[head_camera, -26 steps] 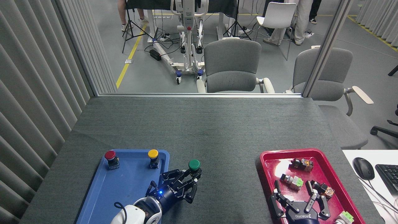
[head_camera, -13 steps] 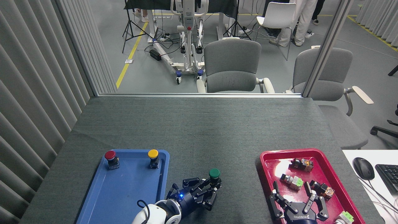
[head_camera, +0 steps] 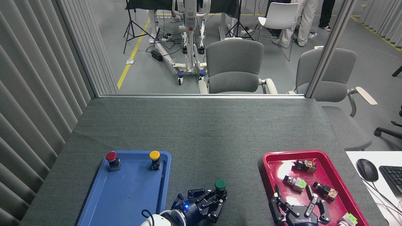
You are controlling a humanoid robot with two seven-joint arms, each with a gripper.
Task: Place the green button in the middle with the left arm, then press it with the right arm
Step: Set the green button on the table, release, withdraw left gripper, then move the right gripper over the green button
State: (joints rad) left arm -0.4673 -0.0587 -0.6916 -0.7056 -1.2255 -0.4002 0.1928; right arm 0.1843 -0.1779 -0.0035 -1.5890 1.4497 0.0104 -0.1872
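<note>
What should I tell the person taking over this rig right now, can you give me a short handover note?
Left gripper: shut on the green button, over the grey cloth between the two trays, near the table's front edge.
Right gripper: open, fingers spread, over the red tray, holding nothing.
Red button and yellow button stand at the far end of the blue tray.
Done: green button is out of the blue tray and roughly at the middle.
Left: set it down and let go, pull the left arm back, then press the cap with the right arm.
</note>
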